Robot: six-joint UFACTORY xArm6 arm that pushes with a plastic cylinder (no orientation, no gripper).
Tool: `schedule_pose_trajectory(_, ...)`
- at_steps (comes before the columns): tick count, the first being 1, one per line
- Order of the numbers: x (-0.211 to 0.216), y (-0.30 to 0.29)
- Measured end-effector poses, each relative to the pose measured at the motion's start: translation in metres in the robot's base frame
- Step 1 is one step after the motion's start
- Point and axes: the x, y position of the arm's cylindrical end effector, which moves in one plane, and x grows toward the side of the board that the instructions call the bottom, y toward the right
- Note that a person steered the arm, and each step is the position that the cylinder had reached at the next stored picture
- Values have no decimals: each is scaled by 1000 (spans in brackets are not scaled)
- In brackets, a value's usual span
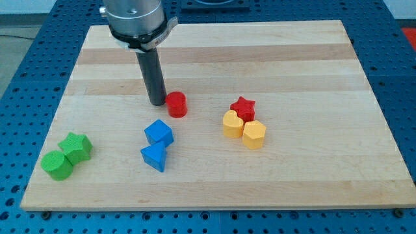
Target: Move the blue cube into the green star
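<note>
The blue cube [158, 133] sits left of the board's middle, with a blue triangular block [155, 157] touching it just below. The green star [77, 147] lies near the board's lower left, touching a green cylinder [57, 165] at its lower left. My tip [158, 103] rests on the board above the blue cube, apart from it, with a red cylinder [176, 104] right beside it on the view's right.
A red star [243, 108], a yellow heart [232, 124] and a yellow hexagonal block [254, 134] cluster together right of the middle. The wooden board [260, 52] is framed by a blue table surface.
</note>
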Motion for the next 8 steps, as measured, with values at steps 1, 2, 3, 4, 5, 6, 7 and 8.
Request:
schedule_pose_trajectory(1,3,25)
schedule_pose_trajectory(2,10,70)
schedule_pose_trajectory(3,31,115)
schedule_pose_trajectory(4,31,48)
schedule_pose_trajectory(5,30,45)
schedule_pose_trajectory(6,43,42)
schedule_pose_trajectory(7,47,32)
schedule_pose_trajectory(8,73,68)
